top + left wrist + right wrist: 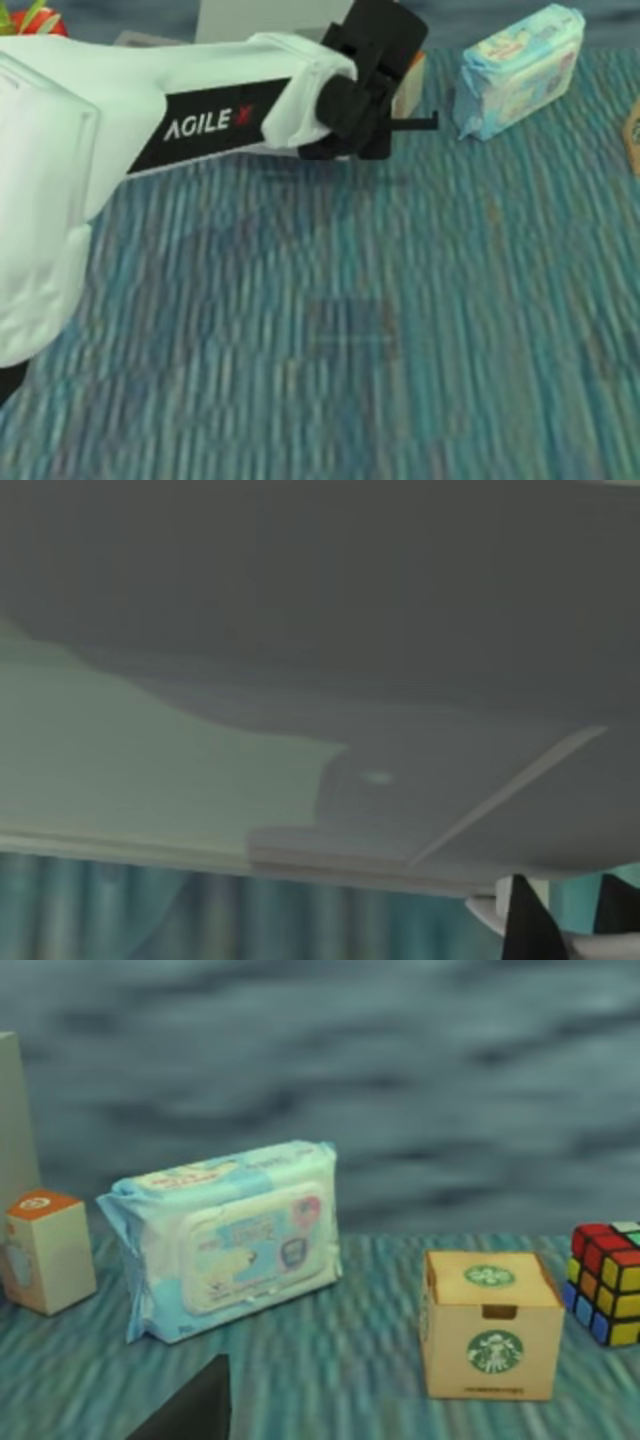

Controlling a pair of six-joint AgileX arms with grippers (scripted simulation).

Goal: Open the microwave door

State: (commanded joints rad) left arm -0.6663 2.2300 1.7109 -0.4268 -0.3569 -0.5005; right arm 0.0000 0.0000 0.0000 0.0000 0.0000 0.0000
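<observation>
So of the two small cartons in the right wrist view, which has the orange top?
The taller carton, standing by the wipes pack. The other carton, near the puzzle cube, has a tan top with a green logo.

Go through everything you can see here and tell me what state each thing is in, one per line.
left gripper: reached to the table's far edge by the microwave, fingers unclear
microwave door: fills the left wrist view, open or shut unclear
wet wipes pack: on its long edge, flap closed
coffee-logo carton: upright, closed
puzzle cube: scrambled
small orange-topped box: upright
</observation>
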